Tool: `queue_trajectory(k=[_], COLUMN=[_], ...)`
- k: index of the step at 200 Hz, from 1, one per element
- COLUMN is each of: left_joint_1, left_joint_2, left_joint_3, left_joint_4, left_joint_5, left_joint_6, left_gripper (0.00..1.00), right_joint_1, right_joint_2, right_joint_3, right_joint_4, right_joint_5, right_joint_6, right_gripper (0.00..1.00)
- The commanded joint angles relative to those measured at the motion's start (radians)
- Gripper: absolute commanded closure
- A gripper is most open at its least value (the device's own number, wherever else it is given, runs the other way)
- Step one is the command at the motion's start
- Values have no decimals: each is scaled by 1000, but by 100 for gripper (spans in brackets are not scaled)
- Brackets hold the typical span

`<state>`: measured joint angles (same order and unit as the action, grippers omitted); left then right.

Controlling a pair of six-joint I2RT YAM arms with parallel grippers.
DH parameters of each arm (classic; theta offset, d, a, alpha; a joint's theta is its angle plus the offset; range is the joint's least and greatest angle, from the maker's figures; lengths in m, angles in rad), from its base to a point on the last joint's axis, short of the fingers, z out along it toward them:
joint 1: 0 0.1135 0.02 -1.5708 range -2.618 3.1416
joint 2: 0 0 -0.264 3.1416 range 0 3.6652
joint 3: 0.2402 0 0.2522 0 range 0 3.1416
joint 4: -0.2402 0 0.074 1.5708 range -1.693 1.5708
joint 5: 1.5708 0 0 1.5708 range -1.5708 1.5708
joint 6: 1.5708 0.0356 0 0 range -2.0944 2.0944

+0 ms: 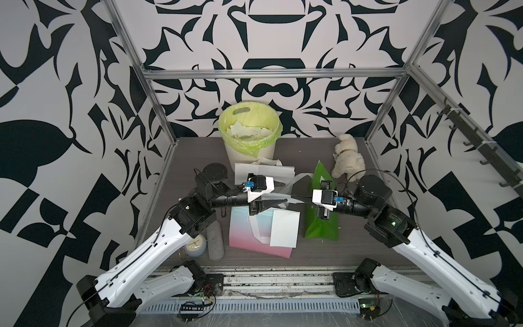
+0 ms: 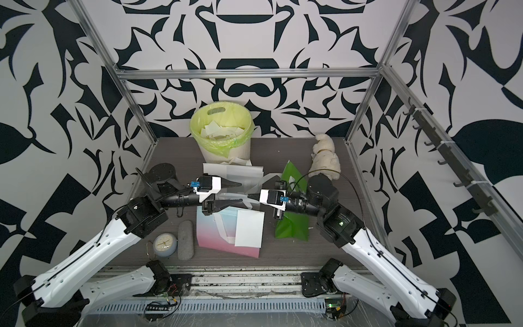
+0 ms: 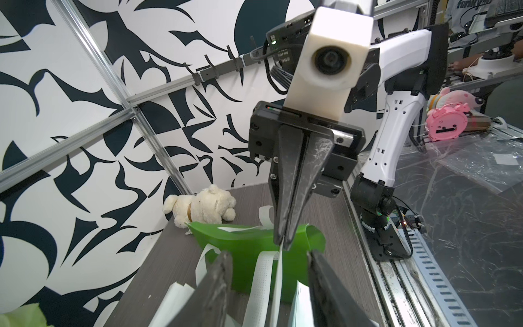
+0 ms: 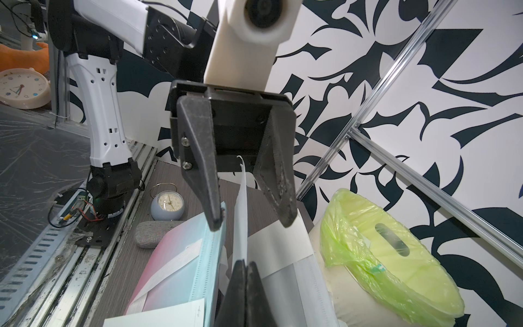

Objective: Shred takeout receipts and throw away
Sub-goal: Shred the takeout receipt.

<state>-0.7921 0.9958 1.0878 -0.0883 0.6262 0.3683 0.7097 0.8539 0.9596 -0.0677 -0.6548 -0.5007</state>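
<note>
My right gripper [image 4: 245, 267] is closed on the end of a receipt strip [image 4: 242, 215]. The strip stands edge-on between the jaws of my left gripper [image 4: 251, 225], which are open and not touching it. I judge this is the tearing step: next my left should close on the strip just beside my right and pull away. 1 whole receipt [image 1: 284, 228] lies on the gift bag [image 1: 243, 235], and scraps [image 1: 249, 131] are in the bin [image 1: 246, 154].

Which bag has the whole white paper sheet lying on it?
The pink-to-blue gradient gift bag; the white rectangular sheet lies flat on it, not on the green paper bag or the white fabric tote.
</note>
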Motion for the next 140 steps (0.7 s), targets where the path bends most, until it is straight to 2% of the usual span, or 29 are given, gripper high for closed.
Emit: queue_trajectory(k=[1,140], left_joint_1=[-2,-2], left_joint_2=[-13,18], left_joint_3=[-12,7], left_joint_4=[34,-33], left_joint_5=[15,-2], left_joint_6=[-11,14], left_gripper=[54,72], right_joint_1=[8,14], right_joint_2=[-10,-21], right_joint_3=[3,0], right_joint_4=[24,66], right_joint_5=[-17,15], right_joint_6=[-4,-14], right_gripper=[100,100])
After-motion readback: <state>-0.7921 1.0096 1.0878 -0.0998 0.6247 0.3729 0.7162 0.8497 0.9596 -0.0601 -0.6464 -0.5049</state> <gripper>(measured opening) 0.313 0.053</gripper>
